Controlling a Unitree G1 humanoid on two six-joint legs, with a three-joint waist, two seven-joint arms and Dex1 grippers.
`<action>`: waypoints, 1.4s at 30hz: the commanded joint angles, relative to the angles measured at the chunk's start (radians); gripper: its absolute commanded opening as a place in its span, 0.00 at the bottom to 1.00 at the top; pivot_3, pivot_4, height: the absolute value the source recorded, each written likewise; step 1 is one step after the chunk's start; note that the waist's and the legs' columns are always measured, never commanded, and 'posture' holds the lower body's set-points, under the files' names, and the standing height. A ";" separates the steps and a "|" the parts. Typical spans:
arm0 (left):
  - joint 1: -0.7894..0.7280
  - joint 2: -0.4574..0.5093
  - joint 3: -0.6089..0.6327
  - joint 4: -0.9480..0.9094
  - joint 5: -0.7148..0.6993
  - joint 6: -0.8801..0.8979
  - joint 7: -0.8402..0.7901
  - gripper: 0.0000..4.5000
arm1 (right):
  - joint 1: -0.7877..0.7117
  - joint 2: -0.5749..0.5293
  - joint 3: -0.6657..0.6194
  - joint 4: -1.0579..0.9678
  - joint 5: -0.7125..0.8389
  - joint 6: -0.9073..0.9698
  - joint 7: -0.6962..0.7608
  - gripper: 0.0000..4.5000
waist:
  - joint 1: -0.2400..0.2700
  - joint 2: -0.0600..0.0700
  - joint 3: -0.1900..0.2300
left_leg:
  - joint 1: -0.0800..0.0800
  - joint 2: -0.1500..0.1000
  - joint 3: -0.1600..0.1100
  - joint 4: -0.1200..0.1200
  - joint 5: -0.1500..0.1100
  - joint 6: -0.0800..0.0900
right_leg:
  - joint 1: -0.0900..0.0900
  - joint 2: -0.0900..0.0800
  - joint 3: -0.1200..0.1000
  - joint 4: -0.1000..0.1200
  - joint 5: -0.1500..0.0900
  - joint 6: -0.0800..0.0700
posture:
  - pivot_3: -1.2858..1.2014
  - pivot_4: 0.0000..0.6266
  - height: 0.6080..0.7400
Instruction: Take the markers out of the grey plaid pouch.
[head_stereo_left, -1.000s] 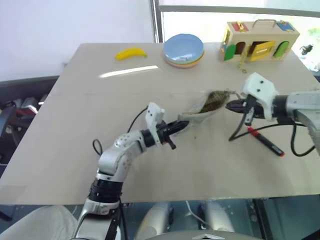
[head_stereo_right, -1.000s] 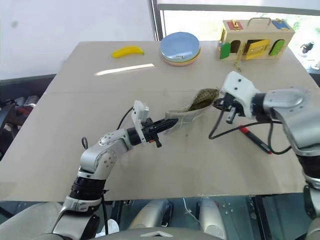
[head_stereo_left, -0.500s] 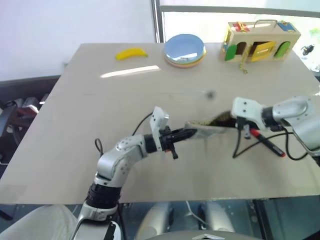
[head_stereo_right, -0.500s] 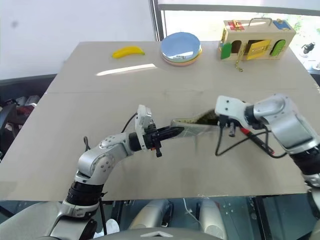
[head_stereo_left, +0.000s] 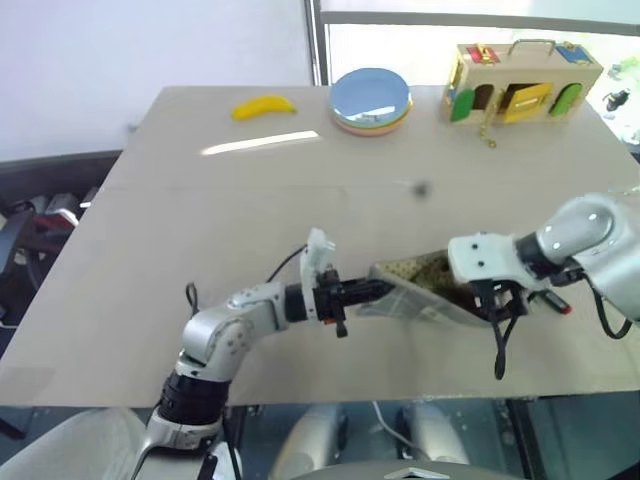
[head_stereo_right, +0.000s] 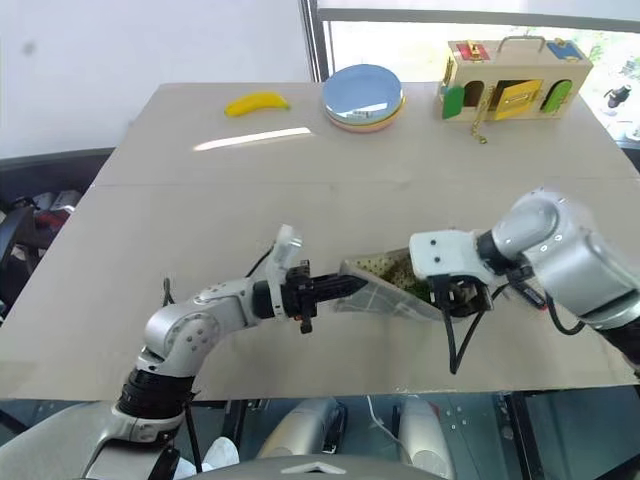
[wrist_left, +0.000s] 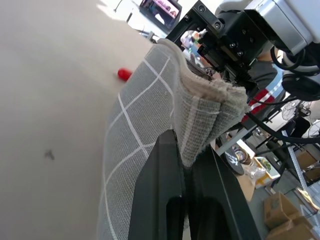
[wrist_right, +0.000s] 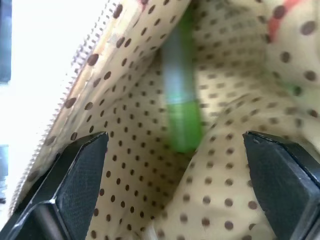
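Observation:
The grey plaid pouch (head_stereo_left: 410, 298) lies tilted just above the table's front part, its mouth turned up toward the right. My left gripper (head_stereo_left: 368, 291) is shut on the pouch's left end; in the left wrist view its fingers (wrist_left: 167, 165) pinch the folded fabric edge. My right gripper (head_stereo_left: 482, 296) points down into the open mouth, its fingers (wrist_right: 80, 170) spread wide. Between them a light green marker (wrist_right: 179, 100) lies on the dotted tan lining, untouched. A red-capped marker (head_stereo_left: 558, 304) rests on the table behind my right wrist.
At the far edge of the table (head_stereo_left: 150, 250) sit a yellow banana (head_stereo_left: 262, 106), a stack of plates (head_stereo_left: 370, 98) and a wooden latch box (head_stereo_left: 522, 80). A black cable (head_stereo_left: 500, 345) hangs off my right wrist over the table.
My right gripper has gone from shut to wide open and dropped into the pouch's mouth. Both hands and the pouch have come back toward the table's front edge.

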 joint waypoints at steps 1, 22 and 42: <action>0.027 0.020 -0.038 0.019 0.079 -0.109 -0.056 0.00 | 0.013 0.010 0.042 -0.002 -0.073 -0.012 -0.020 0.99 | -0.002 0.000 0.000 | 0.000 0.000 0.000 0.000 0.000 0.000 | 0.000 0.000 0.000 0.000 0.000 0.000 | 0.52 0.24 1.00; 0.107 -0.028 -0.059 0.124 0.209 -0.397 -0.128 0.00 | 0.045 0.115 0.133 -0.041 -0.169 0.053 -0.069 0.59 | -0.001 0.000 -0.001 | 0.003 0.000 0.000 0.000 0.000 0.000 | 0.002 0.000 0.000 0.000 0.000 0.000 | 0.52 0.24 1.00; 0.111 -0.044 -0.066 0.120 0.230 -0.414 -0.141 0.00 | 0.078 0.216 0.180 0.102 -0.275 0.010 -0.091 0.52 | -0.013 -0.009 -0.010 | 0.020 0.001 0.000 -0.001 -0.003 0.004 | 0.018 0.001 0.000 0.000 0.000 -0.001 | 0.52 0.24 1.00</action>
